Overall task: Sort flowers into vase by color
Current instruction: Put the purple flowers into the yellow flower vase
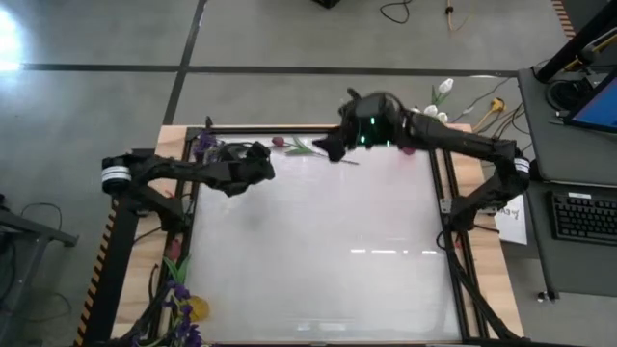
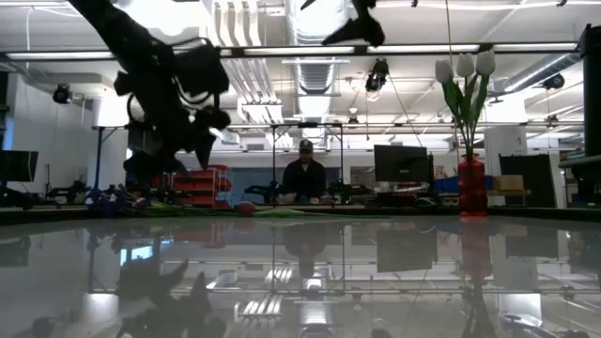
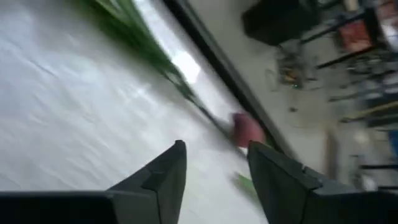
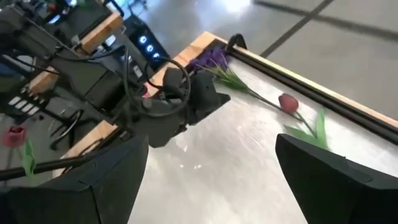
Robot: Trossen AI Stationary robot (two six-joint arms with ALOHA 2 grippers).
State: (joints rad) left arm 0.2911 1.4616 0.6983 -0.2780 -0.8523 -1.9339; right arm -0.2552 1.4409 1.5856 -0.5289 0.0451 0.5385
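Observation:
A pink-red bud (image 1: 278, 142) on a green stem lies flat on the white table (image 1: 318, 251) near its far edge, also seen in the left wrist view (image 3: 247, 129). A purple spray (image 1: 205, 145) lies at the far left corner. White tulips (image 2: 465, 70) stand in a red vase (image 2: 471, 186) at the far right. My left gripper (image 1: 258, 166) (image 3: 214, 162) hovers open just left of and nearer than the bud, fingers slanting down at it. My right gripper (image 1: 333, 146) (image 4: 211, 162) hangs wide open, high above the stem's right end.
A dark frame rail (image 1: 318, 128) runs along the table's far edge behind the flowers. More purple flowers (image 1: 178, 301) and a pink one (image 1: 174, 249) sit off the table's left side. A person (image 2: 305, 174) sits at desks beyond the table.

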